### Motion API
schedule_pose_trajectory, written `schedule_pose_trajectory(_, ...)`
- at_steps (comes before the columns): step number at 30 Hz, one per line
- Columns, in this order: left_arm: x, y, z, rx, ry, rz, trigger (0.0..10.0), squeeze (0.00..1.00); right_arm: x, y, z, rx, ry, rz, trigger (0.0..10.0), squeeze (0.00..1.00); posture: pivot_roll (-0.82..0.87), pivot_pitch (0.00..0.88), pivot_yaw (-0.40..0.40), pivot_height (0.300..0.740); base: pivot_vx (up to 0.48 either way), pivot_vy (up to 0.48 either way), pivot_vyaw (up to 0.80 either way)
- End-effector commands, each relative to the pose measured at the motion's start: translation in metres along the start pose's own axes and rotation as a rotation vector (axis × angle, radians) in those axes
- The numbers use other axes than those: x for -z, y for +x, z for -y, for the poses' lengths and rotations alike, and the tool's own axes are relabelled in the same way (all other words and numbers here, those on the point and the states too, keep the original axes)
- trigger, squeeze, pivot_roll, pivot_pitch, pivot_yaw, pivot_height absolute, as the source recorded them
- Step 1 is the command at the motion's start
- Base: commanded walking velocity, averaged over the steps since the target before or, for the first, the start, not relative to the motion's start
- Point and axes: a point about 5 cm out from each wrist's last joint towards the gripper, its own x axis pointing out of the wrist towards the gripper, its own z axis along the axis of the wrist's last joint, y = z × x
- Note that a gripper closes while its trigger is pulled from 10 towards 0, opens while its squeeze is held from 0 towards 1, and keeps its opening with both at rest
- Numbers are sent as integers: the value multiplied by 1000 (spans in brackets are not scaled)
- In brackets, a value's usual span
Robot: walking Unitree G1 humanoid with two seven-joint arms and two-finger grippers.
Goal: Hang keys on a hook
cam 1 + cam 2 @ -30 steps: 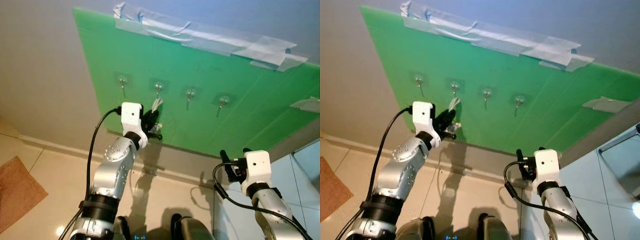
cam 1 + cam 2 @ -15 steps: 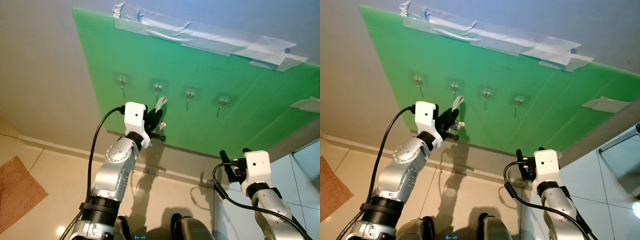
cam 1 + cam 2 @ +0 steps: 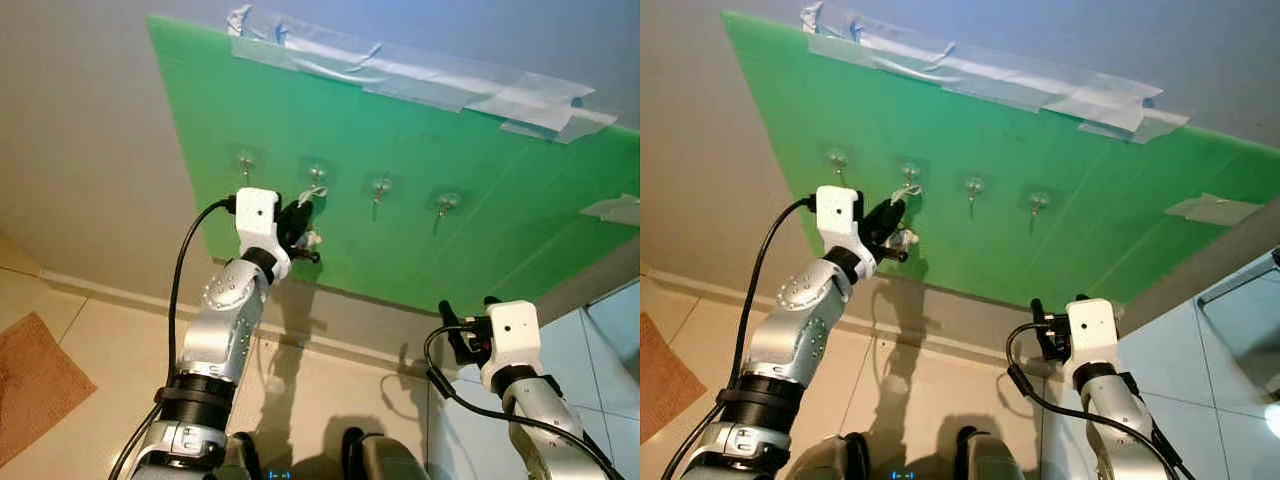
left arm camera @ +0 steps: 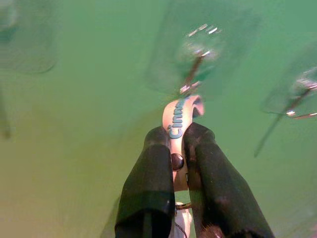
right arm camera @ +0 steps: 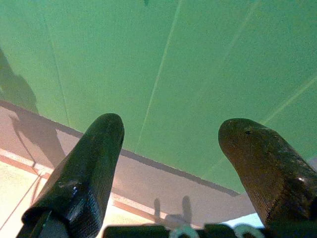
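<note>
Left gripper [image 4: 178,144] rose, key strap [image 4: 177,119] touching 2nd hook [image 4: 194,74].

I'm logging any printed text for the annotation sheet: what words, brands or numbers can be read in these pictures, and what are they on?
"Cinn": blue letters on the white key strap pinched by the left gripper just under a hook; the rest of the word is hidden over the strap's bend.
No text can be read on the green board, the tape or the right gripper.

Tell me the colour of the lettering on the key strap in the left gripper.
Teal-blue lettering on a white strap, clearest in the left wrist view.
</note>
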Motion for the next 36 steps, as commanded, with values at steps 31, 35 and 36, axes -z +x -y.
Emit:
schedule_pose_trajectory(31, -9, -2, 21, 104, 62, 43, 0, 0, 6, 0, -1, 16, -2, -23, 10000, 173, -184, 159, -68, 740, 0, 0, 0)
schedule_pose_trajectory(35, -14, -1, 19, 99, 64, 61, 0, 0, 6, 1, -1, 17, -2, -23, 10000, 165, -182, 158, -68, 740, 0, 0, 0)
schedule_pose_trajectory(36, -16, -1, 18, 96, 63, 65, 0, 0, 6, 1, -1, 16, -2, -23, 10000, 173, -182, 158, -69, 740, 0, 0, 0)
